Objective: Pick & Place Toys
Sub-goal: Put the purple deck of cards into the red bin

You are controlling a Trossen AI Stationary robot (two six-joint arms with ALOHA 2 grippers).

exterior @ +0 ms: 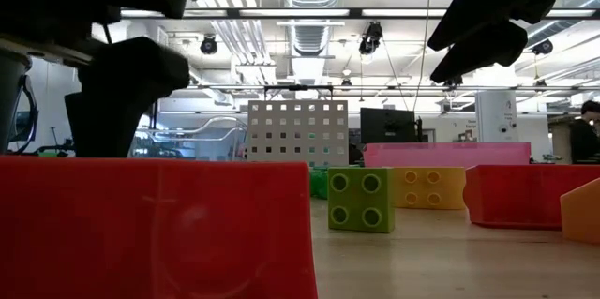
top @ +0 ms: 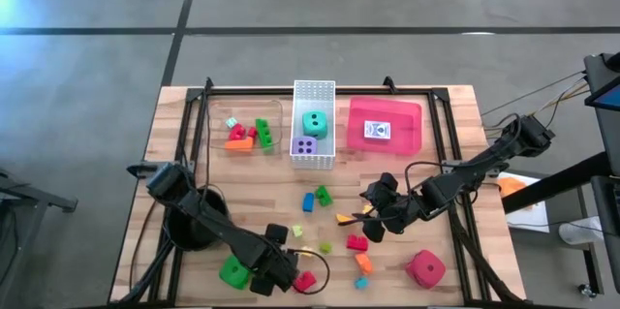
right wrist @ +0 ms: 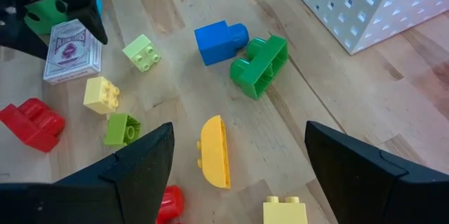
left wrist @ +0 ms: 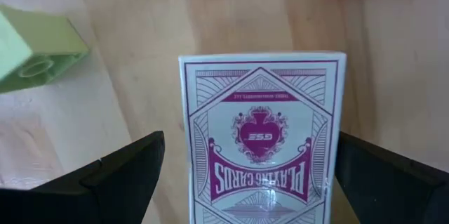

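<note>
Left end effector (left wrist: 245, 182), fingers apart, straddles a card pack (left wrist: 263, 140) near the desk's front edge (right end effector (right wrist: 235, 175) also open); an off-centre squeeze could skid it.

Bright, even overhead light w/ soft shadows; low view's red brick (exterior: 155, 229) blurred, ceiling lamps glaring.
</note>
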